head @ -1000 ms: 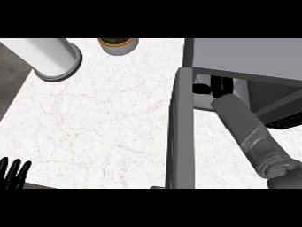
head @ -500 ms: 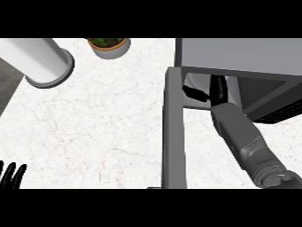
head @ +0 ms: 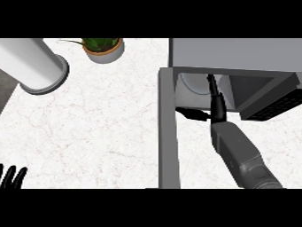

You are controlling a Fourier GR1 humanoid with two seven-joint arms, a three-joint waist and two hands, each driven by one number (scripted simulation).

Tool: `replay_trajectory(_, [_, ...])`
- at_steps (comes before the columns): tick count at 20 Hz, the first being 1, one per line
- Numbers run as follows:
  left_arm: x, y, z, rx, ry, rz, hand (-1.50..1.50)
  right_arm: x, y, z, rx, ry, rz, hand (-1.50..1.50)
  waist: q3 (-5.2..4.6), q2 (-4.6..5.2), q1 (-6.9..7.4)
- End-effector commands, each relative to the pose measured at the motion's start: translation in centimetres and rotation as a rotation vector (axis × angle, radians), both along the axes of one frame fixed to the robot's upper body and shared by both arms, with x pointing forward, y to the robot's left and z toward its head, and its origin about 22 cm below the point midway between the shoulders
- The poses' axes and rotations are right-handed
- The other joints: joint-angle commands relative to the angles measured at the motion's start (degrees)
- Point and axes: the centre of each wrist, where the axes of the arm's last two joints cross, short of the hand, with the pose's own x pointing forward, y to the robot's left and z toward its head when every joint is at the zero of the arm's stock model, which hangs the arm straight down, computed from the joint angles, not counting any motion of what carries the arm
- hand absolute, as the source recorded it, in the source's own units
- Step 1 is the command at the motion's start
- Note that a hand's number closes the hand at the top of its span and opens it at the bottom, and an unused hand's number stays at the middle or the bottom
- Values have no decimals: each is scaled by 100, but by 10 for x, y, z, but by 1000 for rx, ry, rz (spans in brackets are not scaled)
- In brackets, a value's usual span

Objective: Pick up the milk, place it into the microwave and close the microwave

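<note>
Inside the microwave (head: 245, 55), the right hand (head: 216, 99) is empty.

One microwave (head: 241, 55), one potted plant (head: 103, 48), two hands (head: 216, 104).

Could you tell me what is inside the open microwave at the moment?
The right hand reaches into the microwave, beside something pale and rounded, possibly the turntable. The microwave's top hides the rest.

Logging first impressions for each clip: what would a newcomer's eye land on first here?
The right forearm reaching into the open microwave at upper right, its black right hand inside the cavity. Next, the microwave door swung out across the white counter. The left hand rests at the lower left edge, fingers up.
</note>
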Motion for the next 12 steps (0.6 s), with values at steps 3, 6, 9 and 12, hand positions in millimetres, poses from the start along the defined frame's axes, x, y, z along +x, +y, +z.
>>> replay_trajectory(3, [-14, 0, 2, -3, 38, -6, -150, -34, -7, -33, 75, -47, 54, -150, -8, -72, -132])
replay_trajectory(6, [-17, 1, 5, 24, 28, 10, -150, -37, -18, -35, 118, 0, 98, -150, -16, -118, -229])
replay_trajectory(9, [-21, -10, 2, 28, 79, -20, -150, -58, -10, -52, 203, -5, 143, -150, -20, -156, -316])
replay_trajectory(12, [-21, -6, -7, 57, 84, -68, -150, -66, -32, -56, 165, 25, 182, -150, -23, -158, -319])
